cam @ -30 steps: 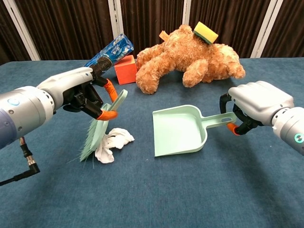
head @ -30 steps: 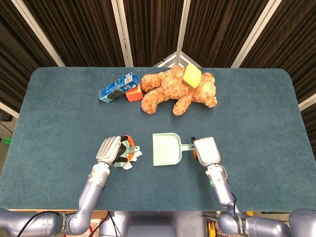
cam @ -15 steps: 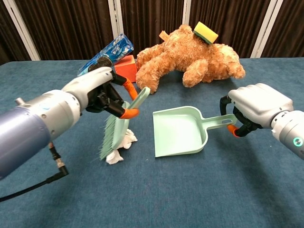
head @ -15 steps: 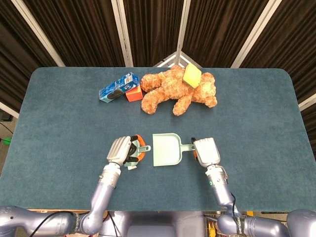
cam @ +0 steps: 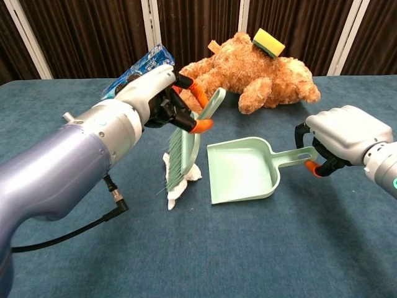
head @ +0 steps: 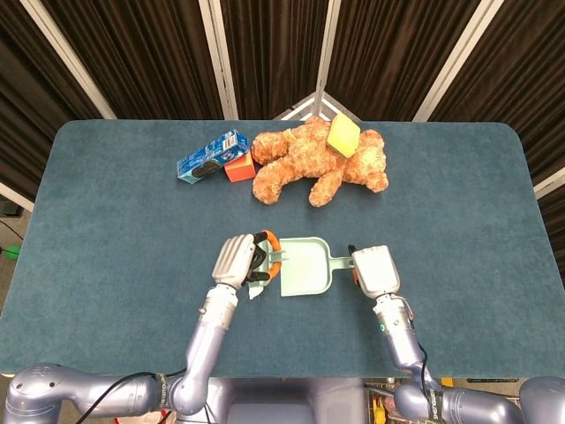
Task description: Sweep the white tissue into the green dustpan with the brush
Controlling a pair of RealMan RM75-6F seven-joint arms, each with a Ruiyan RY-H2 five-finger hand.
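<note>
My left hand (cam: pixel 162 99) (head: pixel 238 261) grips a pale green brush (cam: pixel 186 146) by its handle, bristles down on the table. The white tissue (cam: pixel 180 186) (head: pixel 257 290) lies crumpled under and beside the bristles, just left of the dustpan's open mouth. The green dustpan (cam: pixel 243 171) (head: pixel 305 268) lies flat on the blue table, mouth to the left. My right hand (cam: pixel 347 133) (head: pixel 374 270) holds the dustpan's handle (cam: pixel 296 158) at the right.
A brown teddy bear (head: pixel 318 163) with a yellow sponge (head: pixel 343 133) on it lies at the back. A blue packet (head: pixel 207 156) and an orange-red block (head: pixel 238 168) sit to its left. The table's front edge (head: pixel 282 378) runs well below the hands.
My left hand has carried the brush rightward, pushing the tissue along the table up to the dustpan's mouth. The dustpan and right hand have shifted slightly right.
</note>
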